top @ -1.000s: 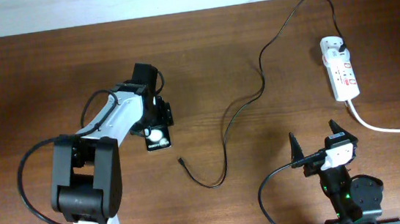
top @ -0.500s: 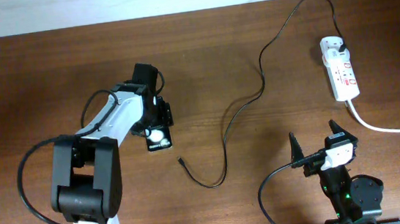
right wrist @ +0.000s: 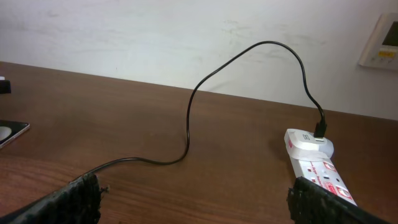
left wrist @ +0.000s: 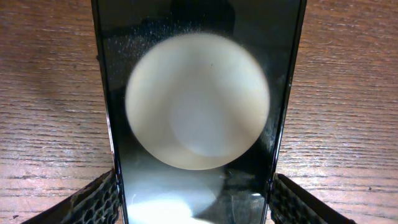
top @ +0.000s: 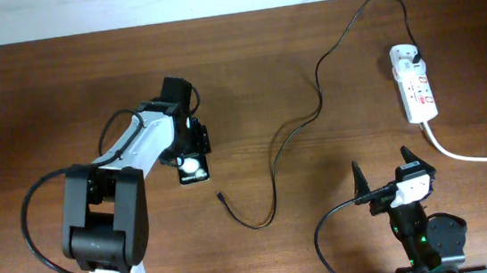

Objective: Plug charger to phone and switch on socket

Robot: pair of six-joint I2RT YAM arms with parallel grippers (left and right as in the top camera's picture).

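The phone [top: 194,168] lies flat on the table left of centre, its black glossy screen showing a round white picture. It fills the left wrist view [left wrist: 199,81]. My left gripper [top: 189,152] straddles its far end, with both fingers [left wrist: 194,208] pressed against its long edges. The charger [top: 319,102] is a thin black cable running from the socket [top: 416,93] in curves to its free tip [top: 219,193], which lies on the table right of the phone. My right gripper [top: 383,174] is open and empty at the front right. In its wrist view its fingers [right wrist: 196,199] frame the cable [right wrist: 186,134] and the socket [right wrist: 320,171].
A thick white cord [top: 469,156] runs from the socket's near end off the right edge. A pale wall stands behind the table, with a white wall panel [right wrist: 387,40] at the right. The charger's loop [top: 265,219] lies between the two arms.
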